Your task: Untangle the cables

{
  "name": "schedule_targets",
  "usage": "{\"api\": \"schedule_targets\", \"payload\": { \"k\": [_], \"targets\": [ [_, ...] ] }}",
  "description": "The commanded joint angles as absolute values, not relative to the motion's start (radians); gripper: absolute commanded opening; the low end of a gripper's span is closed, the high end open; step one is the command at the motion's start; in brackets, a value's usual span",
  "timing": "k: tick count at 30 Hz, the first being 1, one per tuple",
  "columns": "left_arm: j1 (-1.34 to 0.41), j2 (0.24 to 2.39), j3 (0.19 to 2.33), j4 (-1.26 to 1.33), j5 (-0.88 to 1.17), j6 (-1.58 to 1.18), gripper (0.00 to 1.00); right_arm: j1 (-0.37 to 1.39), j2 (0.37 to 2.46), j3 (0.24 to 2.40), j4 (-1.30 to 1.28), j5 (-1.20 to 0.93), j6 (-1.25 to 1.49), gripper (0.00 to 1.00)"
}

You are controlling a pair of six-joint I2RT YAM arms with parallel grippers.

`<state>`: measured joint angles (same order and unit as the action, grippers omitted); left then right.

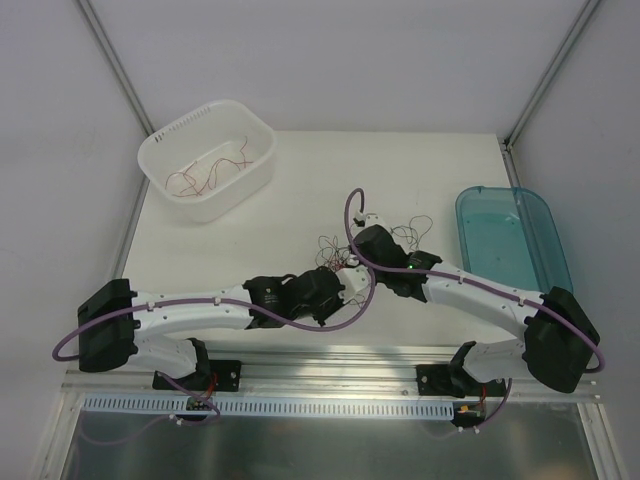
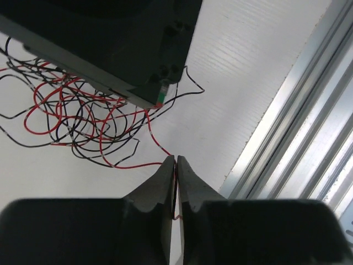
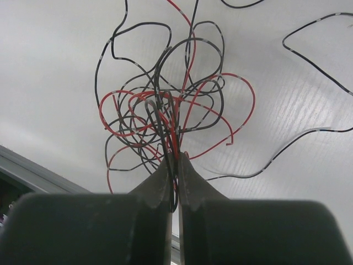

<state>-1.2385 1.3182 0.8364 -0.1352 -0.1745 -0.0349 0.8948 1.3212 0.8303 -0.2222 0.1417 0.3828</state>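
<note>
Left wrist: left gripper (image 2: pixel 175 161) fills the bottom of the frame, fingers pinched together on one red cable (image 2: pixel 157 144). That strand runs up-left into the cables (image 2: pixel 83 118), a loose red-and-black tangle on the white table (image 2: pixel 248 83). A black arm housing (image 2: pixel 110 44) hangs over the tangle's top. The aluminium rail (image 2: pixel 309 143) of the near edge is close on the right, so there's little room that way. Step looks like drawing one strand free: pull slowly along the strand's own line, away from the bunch, parallel to the rail. Ease off if loops cinch or the whole bunch drags. Right wrist: right gripper (image 3: pixel 175 159) is also closed, clamping several red and black strands at the tangle's lower end. The rest fans out above it on bare table. One black cable (image 3: pixel 314 61) lies apart at upper right; the rail shows just lower left. The right should probably act as the anchor, steady or slightly raised so loops open. Top: both wrists meet mid-table near the front edge with the tangle between them. White basket (image 1: pixel 205 160) sits far left with a few thin wires (image 1: pixel 208 178) in it, and blue bin (image 1: pixel 510 240) is at the right edge. Open table lies behind and to the left of the tangle. The purple hose (image 1: pixel 362 270) crosses both wrists and could snag.
</note>
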Motion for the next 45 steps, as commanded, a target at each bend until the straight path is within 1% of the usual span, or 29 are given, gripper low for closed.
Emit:
{"api": "schedule_targets", "payload": {
  "k": [1, 6, 10, 11, 14, 16, 17, 18, 21, 22, 24, 25, 26, 27, 29, 31, 34, 35, 36, 37, 39, 40, 42, 43, 44, 45],
  "targets": [
    [-1.25, 1.279, 0.831, -0.109, -0.251, -0.023, 0.0, 0.899, 1.312, 0.856, -0.227, 0.153, 0.364, 0.01],
    [-1.25, 1.12, 0.857, -0.17, -0.356, -0.116, 0.0, 0.862, 1.304, 0.792, -0.25, 0.199, 0.356, 0.0],
    [-1.244, 0.954, 0.89, -0.239, -0.484, -0.182, 0.0, 0.749, 1.278, 0.712, -0.249, 0.177, 0.387, 0.01],
    [-1.24, 0.893, 0.906, -0.262, -0.545, -0.196, 0.0, 0.729, 1.269, 0.698, -0.252, 0.17, 0.393, 0.01],
    [-1.184, 0.794, 0.951, -0.36, -0.594, -0.242, 0.0, 0.663, 1.24, 0.675, -0.278, 0.16, 0.39, 0.0],
    [-1.117, 0.743, 0.975, -0.432, -0.633, -0.268, 0.0, 0.626, 1.224, 0.673, -0.305, 0.163, 0.38, 0.01],
    [-1.092, 0.73, 0.983, -0.455, -0.646, -0.275, 0.0, 0.617, 1.22, 0.673, -0.314, 0.164, 0.379, 0.01],
    [-1.03, 0.724, 0.991, -0.484, -0.655, -0.287, 0.0, 0.606, 1.212, 0.673, -0.325, 0.172, 0.377, 0.0],
    [-0.945, 0.718, 1.014, -0.563, -0.62, -0.304, 0.0, 0.58, 1.203, 0.675, -0.353, 0.181, 0.371, 0.02],
    [-0.913, 0.721, 1.019, -0.575, -0.614, -0.305, 0.0, 0.572, 1.198, 0.678, -0.371, 0.184, 0.365, 0.07],
    [-0.904, 0.724, 1.02, -0.584, -0.588, -0.308, 0.0, 0.569, 1.193, 0.692, -0.39, 0.196, 0.357, 0.16],
    [-0.905, 0.733, 1.023, -0.584, -0.545, -0.313, 0.0, 0.569, 1.187, 0.698, -0.408, 0.199, 0.351, 0.23],
    [-0.905, 0.739, 1.023, -0.583, -0.52, -0.317, 0.0, 0.569, 1.183, 0.706, -0.414, 0.198, 0.35, 0.28],
    [-0.905, 0.745, 1.025, -0.581, -0.496, -0.318, 0.0, 0.569, 1.177, 0.719, -0.42, 0.192, 0.344, 0.38],
    [-0.905, 0.773, 1.02, -0.58, -0.43, -0.321, 0.0, 0.574, 1.151, 0.733, -0.425, 0.166, 0.321, 0.48],
    [-0.905, 0.802, 1.006, -0.577, -0.382, -0.336, 0.0, 0.586, 1.135, 0.762, -0.434, 0.13, 0.302, 0.51],
    [-0.905, 0.843, 0.957, -0.505, -0.246, -0.367, 0.01, 0.609, 1.118, 0.802, -0.468, 0.121, 0.279, 0.52],
    [-0.905, 0.856, 0.944, -0.483, -0.18, -0.377, 0.05, 0.612, 1.108, 0.81, -0.475, 0.13, 0.272, 0.52],
    [-0.907, 0.87, 0.927, -0.441, -0.158, -0.415, 0.1, 0.617, 1.101, 0.816, -0.485, 0.136, 0.267, 0.53],
    [-0.91, 0.899, 0.901, -0.419, -0.132, -0.437, 0.18, 0.617, 1.092, 0.824, -0.5, 0.144, 0.262, 0.53],
    [-0.928, 0.929, 0.879, -0.353, -0.101, -0.533, 0.26, 0.617, 1.063, 0.828, -0.527, 0.173, 0.241, 0.54],
    [-0.937, 0.969, 0.862, -0.329, -0.089, -0.564, 0.38, 0.617, 1.054, 0.831, -0.535, 0.185, 0.229, 0.54],
    [-0.969, 1.021, 0.857, -0.275, -0.083, -0.61, 0.5, 0.615, 1.036, 0.841, -0.551, 0.201, 0.189, 0.54],
    [-1.01, 1.081, 0.874, -0.235, -0.09, -0.606, 0.56, 0.614, 1.02, 0.844, -0.564, 0.201, 0.178, 0.54],
    [-1.031, 1.118, 0.89, -0.221, -0.104, -0.591, 0.59, 0.612, 1.011, 0.85, -0.572, 0.199, 0.169, 0.54],
    [-1.046, 1.153, 0.931, -0.212, -0.121, -0.545, 0.62, 0.609, 1.005, 0.853, -0.587, 0.196, 0.155, 0.58]
  ]
}}
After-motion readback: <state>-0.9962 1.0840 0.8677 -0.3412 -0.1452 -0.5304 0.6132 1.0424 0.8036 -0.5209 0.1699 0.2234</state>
